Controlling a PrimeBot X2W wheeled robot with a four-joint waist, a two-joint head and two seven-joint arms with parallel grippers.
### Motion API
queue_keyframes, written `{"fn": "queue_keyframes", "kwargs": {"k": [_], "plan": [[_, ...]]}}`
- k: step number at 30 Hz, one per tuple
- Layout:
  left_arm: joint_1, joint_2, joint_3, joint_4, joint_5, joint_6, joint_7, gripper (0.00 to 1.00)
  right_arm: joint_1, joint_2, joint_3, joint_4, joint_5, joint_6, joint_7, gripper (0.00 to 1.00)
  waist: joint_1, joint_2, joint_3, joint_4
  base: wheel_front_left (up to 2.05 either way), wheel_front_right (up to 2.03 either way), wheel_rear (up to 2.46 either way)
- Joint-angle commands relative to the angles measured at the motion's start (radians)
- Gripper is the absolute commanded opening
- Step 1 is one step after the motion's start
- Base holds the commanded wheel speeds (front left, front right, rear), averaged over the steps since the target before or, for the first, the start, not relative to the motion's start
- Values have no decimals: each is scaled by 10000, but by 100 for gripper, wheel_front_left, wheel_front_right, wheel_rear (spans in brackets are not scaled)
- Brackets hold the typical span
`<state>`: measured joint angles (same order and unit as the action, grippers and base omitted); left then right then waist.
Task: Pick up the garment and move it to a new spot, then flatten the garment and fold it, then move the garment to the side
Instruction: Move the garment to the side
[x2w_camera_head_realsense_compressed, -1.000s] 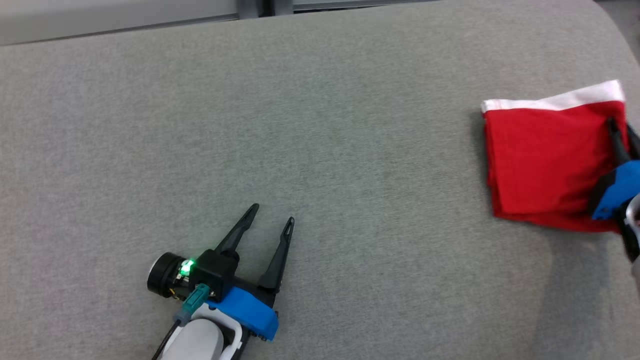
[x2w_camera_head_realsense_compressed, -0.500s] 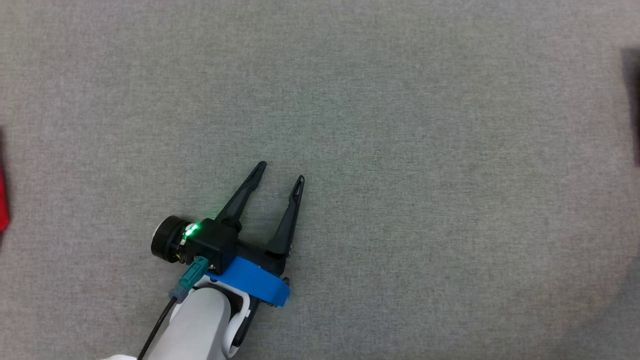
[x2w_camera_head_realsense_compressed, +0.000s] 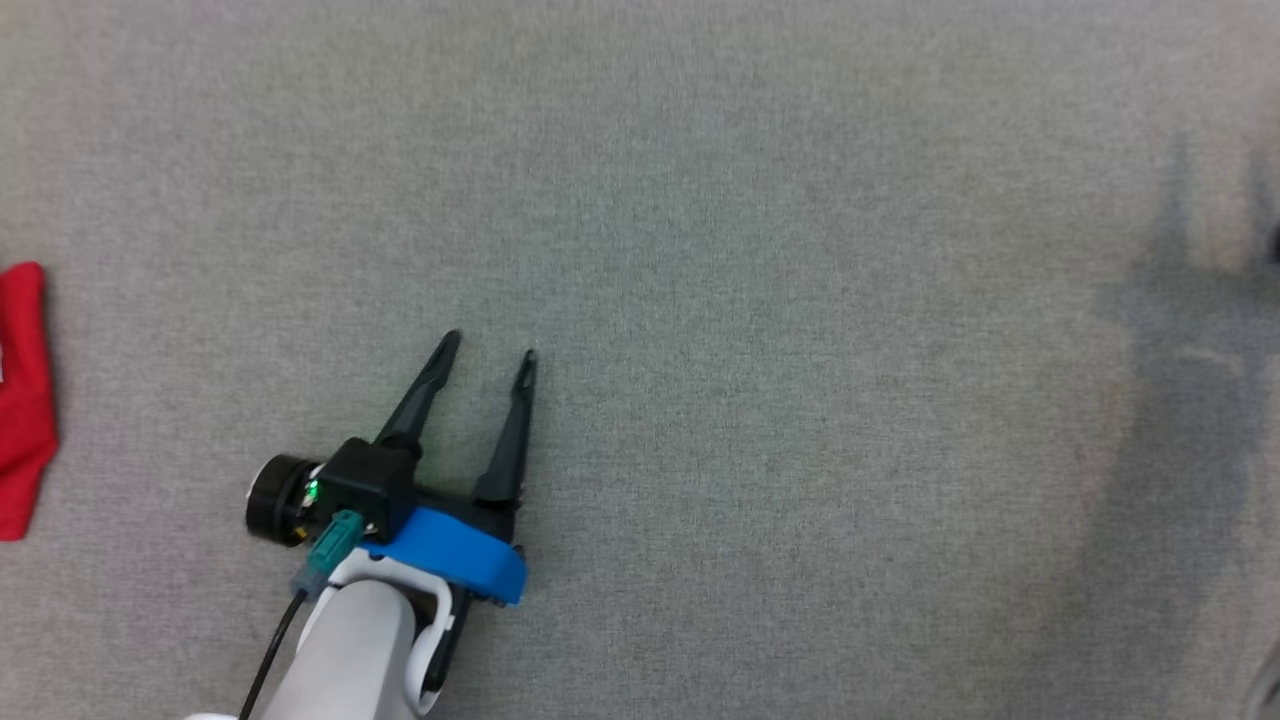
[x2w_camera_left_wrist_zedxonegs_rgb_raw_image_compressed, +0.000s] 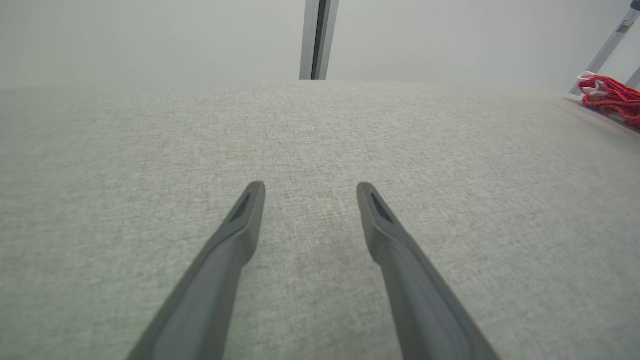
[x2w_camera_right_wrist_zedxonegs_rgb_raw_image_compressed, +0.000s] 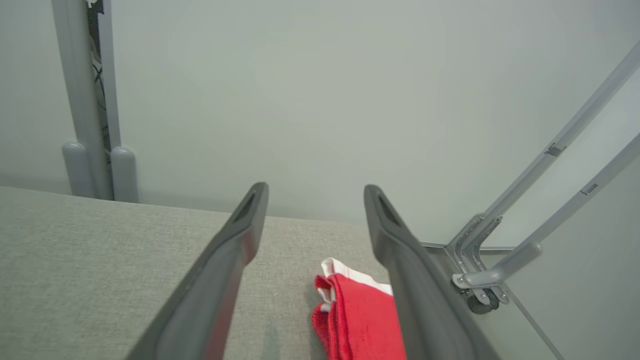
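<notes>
1. Gaping wide, the left tool (x2w_camera_head_realsense_compressed: 489, 348) sits at the lower left of the head view, its two dark fingers well parted with nothing between them.
2. The left wrist view shows only bare grey desk (x2w_camera_left_wrist_zedxonegs_rgb_raw_image_compressed: 320, 130) between and beyond those fingers. Whether the tips touch the desk cannot be told.
3. The right tool (x2w_camera_right_wrist_zedxonegs_rgb_raw_image_compressed: 315, 194) is also spread, as its wrist view shows: both fingers stand far apart and pinch nothing.
4. The garment (x2w_camera_right_wrist_zedxonegs_rgb_raw_image_compressed: 357, 320), red with a white band, lies folded on the desk at the bottom centre of the right wrist view, near the desk's edge.
5. It sits below the gap between the right tool's fingers, partly hidden by the finger on the right of that frame. Whether that finger touches it cannot be told.
6. In the left wrist view the garment shows small at the upper right of the frame, well apart from the left tool.
7. A red cloth (x2w_camera_head_realsense_compressed: 25, 400) shows at the left edge of the head view. It is not the same garment.
8. Grey metal bars (x2w_camera_right_wrist_zedxonegs_rgb_raw_image_compressed: 550, 200) rise past the desk's edge at the right of the right wrist view.
</notes>
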<state>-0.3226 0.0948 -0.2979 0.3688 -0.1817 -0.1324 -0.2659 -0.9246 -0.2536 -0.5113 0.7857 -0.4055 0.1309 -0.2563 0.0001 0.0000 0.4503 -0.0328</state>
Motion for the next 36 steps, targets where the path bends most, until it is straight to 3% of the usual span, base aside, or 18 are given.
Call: {"fn": "queue_keyframes", "kwargs": {"k": [1,5,11,24,36], "plan": [[218,22,218,82,86,34,24,100,314,302,233,-78,206,-3,-80,100,-1,0,-266,-86,0,0,0],[436,-135,838,160,274,34,13,100,1252,1262,1427,-947,1411,-3,-93,100,-1,0,-775,-62,0,0,0],[926,-270,1668,418,434,100,13,100,3265,1831,2549,-1716,3250,-2,-94,100,-1,0,-1545,59,0,0,0],[1939,-429,2665,713,567,190,13,100,5893,2027,3948,-1925,5114,-3,-96,100,-1,0,-2877,67,0,0,0],[2829,-444,2624,778,230,327,13,100,7270,2018,4542,-2476,5368,-2,-94,100,-1,0,-4149,88,0,0,0]]}}
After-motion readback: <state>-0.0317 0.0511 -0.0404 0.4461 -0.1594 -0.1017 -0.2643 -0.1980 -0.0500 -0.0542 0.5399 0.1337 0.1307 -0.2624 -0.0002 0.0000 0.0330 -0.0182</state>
